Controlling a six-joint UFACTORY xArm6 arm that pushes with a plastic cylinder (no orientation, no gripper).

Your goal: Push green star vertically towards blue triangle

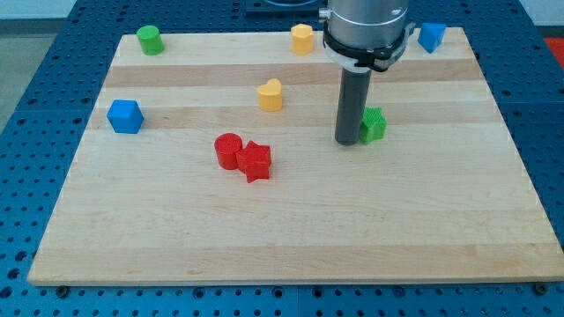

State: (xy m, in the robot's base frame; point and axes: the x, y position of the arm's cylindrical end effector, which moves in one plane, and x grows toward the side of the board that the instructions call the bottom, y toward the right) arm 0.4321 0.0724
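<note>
Tip [345, 141] of the dark rod is seen resting on the wooden board [291, 238], holding nothing, touching the green plastic star [374, 125] on its left. Blue triangular block [431, 36] lies toward the view's top, slightly right of the star.

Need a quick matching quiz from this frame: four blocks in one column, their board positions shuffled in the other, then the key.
Blocks
1. green star
2. red star
3. green cylinder
4. blue cube

Places
A. near the view's top-left corner
B. touching the red cylinder, on that cylinder's right in the view
C. by the view's left edge, halfway down
D. just on the view's right of my tip

Pairs: 1-D, 2-B, 3-A, 4-C
</note>
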